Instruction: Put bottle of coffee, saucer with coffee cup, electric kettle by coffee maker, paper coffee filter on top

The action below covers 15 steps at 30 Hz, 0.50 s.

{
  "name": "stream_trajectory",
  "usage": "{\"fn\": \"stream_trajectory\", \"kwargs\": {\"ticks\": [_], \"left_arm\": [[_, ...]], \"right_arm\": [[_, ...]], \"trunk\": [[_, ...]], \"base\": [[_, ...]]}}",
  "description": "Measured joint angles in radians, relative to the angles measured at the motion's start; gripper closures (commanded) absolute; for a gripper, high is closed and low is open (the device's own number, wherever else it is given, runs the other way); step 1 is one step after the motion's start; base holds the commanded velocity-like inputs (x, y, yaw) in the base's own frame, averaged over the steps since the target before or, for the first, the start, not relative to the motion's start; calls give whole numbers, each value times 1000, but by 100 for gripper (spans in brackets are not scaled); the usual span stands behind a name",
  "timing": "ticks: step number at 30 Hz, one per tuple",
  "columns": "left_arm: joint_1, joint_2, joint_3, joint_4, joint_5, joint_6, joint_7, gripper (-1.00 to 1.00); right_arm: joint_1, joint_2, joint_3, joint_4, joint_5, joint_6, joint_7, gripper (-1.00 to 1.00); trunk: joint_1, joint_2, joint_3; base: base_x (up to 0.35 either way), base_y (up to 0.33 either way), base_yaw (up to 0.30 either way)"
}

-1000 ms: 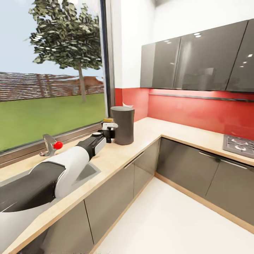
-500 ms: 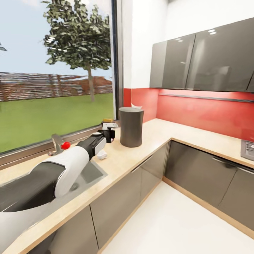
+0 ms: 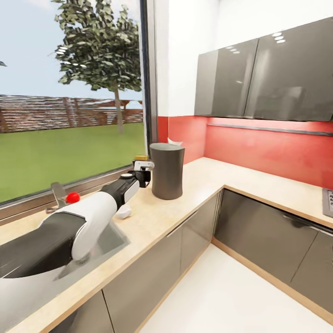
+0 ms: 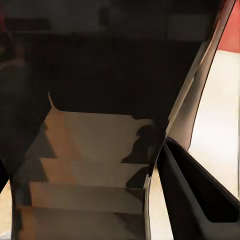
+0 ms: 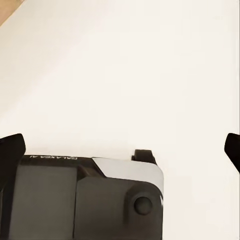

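The coffee maker (image 3: 166,171), a dark grey cylinder, stands on the beige countertop (image 3: 203,178) in the corner by the window. A white paper filter (image 3: 175,140) peeks out behind its top. My left gripper (image 3: 142,172) is held out just to the left of the coffee maker, shut on what looks like the bottle of coffee (image 3: 141,158) with a yellowish top. In the left wrist view a dark and beige body (image 4: 95,165) sits close between the fingers (image 4: 200,197). My right gripper (image 5: 120,150) is open and points down at the white floor.
A sink (image 3: 108,238) with a red-knobbed tap (image 3: 69,198) lies under my left arm. A small white object (image 3: 123,212) rests on the counter by the sink. Dark wall cabinets (image 3: 259,78) hang over the red backsplash. A hob corner (image 3: 329,195) shows far right.
The whole view has swung, first toward the window and then slightly back. My left arm holds the same pose in the picture. The small white object has come into sight.
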Motion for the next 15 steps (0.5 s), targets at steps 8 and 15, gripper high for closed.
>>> {"fn": "stream_trajectory", "kwargs": {"ticks": [8, 15], "left_arm": [[0, 0, 0, 21, 1, -1, 0, 100], [-1, 0, -1, 29, 1, -4, 0, 100]], "right_arm": [[0, 1, 2, 0, -1, 1, -1, -100], [0, 1, 1, -1, -1, 3, 0, -100]], "trunk": [[0, 0, -3], [0, 0, -12]], "base": [[62, -178, 142], [5, -17, 83]]}}
